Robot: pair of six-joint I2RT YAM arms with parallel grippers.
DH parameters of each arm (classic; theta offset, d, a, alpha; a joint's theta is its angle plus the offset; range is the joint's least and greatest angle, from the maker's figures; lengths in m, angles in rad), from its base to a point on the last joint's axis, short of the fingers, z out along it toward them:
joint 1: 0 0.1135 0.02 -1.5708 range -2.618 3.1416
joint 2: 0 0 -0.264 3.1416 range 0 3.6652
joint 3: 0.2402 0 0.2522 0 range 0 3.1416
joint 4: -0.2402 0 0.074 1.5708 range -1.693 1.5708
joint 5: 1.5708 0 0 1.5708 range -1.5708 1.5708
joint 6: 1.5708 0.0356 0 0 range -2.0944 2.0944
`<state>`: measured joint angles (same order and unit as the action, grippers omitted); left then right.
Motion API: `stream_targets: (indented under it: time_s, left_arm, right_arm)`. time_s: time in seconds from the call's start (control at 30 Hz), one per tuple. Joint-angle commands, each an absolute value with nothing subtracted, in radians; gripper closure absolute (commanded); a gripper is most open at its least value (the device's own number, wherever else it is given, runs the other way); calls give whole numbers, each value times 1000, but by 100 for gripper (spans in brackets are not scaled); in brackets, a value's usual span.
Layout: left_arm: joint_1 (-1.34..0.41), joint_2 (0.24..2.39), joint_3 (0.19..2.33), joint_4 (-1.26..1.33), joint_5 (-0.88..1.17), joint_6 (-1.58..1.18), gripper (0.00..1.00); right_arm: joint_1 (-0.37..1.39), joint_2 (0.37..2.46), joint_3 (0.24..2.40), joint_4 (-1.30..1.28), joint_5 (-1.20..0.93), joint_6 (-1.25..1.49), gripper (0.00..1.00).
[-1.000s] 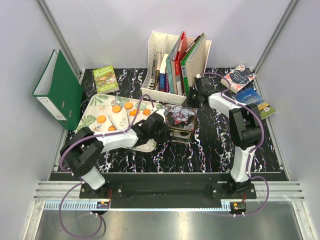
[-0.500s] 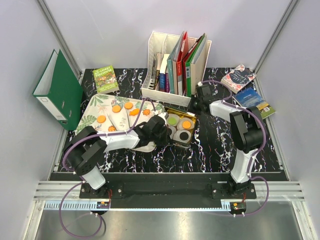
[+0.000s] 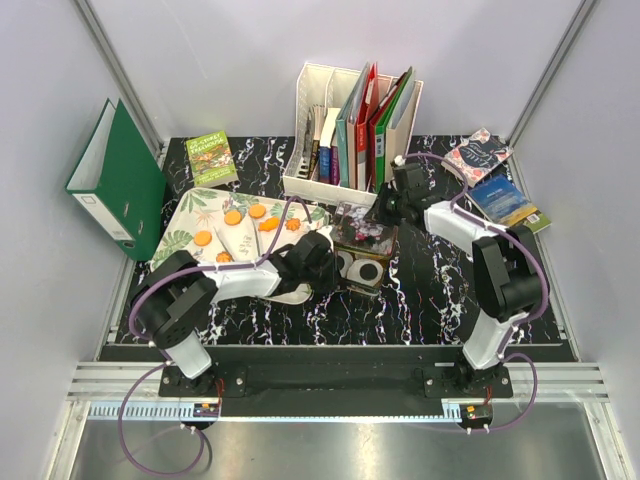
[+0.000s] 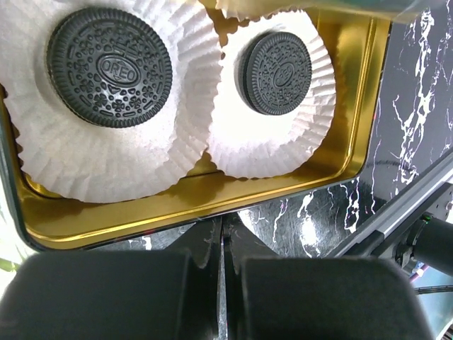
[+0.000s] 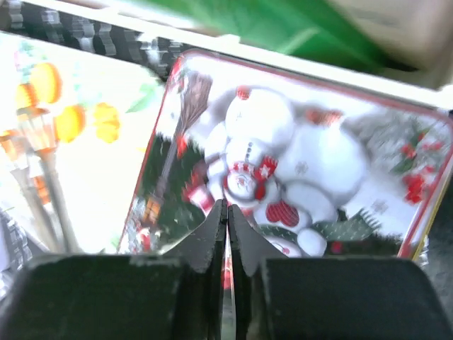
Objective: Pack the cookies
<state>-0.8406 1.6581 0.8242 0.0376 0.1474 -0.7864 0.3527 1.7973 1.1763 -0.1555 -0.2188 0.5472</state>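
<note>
1. Both fingers (image 4: 202,248) of the left tool (image 4: 223,237) are pressed together with only a thin seam between them and nothing held. Their tips sit at the near outer wall of the gold tin (image 4: 177,205), low over the black marbled desk (image 4: 417,106).
2. Along the tin's near side, two white pleated paper cups (image 4: 85,163) stand side by side, touching. Each holds one black cookie (image 4: 110,67) lying flat with its embossed face up. The discs are round, so they have no long axis. The lettering on the one at the left of the left wrist view reads level across that view. The second (image 4: 277,72) lies in the cup next to the tin's corner.
3. Over the tin's far part a snowman-print lid (image 5: 304,149) hangs tilted, printed face up, hiding whatever lies beneath it. The right tool (image 5: 226,219) is shut on nothing, its fingertips at the lid's printed face.
4. Left of the tin, several orange cookies (image 3: 257,211) lie flat and apart on a leaf-print tray (image 3: 190,215), none stacked.
5. Farthest back, a white file holder (image 3: 310,110) stands holding upright books and folders. A green book (image 3: 212,158) lies flat to its left, and a green binder (image 3: 120,180) stands by the left wall.
</note>
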Motion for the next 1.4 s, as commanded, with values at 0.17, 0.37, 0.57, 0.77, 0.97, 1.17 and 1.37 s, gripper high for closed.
stream_targets:
  time_s: [0.17,0.37,0.57,0.77,0.97,1.17,1.37]
  left_arm:
    - [-838,1690,844,117,153,-796,100]
    - [-838,1700,850,118,158,-798,100]
    - [-838,1709,851,124,160,-802,100]
    - [-838,1720,861,123,156,-798,100]
    - [-838,1739,879,123,161,-798,100]
    - [-838,1750,890,126,158,-798,100]
    - [-836,1761,900,124,156,-799,100]
  right_arm:
    - [390,1663,1112,-149,-281,546,90]
    - [406,1672,1066,-146,-287,532,91]
    - [428,1709,1034,-133,-271,523,92]
    - [448,1727,1016,-127,-273,522,92]
    - [472,1732,974,-118,-278,532,93]
    - [494,1720,911,-104,-276,541,96]
    - [512,1680,848,-92,-278,555,97]
